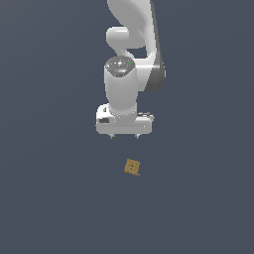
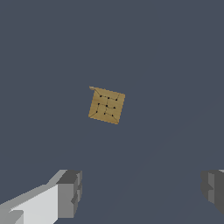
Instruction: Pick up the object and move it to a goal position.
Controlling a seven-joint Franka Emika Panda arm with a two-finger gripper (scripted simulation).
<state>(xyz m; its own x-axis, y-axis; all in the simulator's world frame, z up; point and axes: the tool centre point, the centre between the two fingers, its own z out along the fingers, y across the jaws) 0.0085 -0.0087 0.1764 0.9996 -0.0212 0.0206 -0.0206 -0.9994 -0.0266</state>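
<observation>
The object is a tiny tan cube with a darker grid pattern, lying on the dark grey floor below the arm in the exterior view. The wrist view shows the object alone on the floor, turned a little askew. My gripper hangs above it with a clear gap between them, and only its two short fingertips show under the white hand. In the wrist view the gripper is open, with its grey fingers wide apart and nothing between them.
The white arm rises from the hand to the top of the exterior view. A flat dark grey floor surrounds the cube.
</observation>
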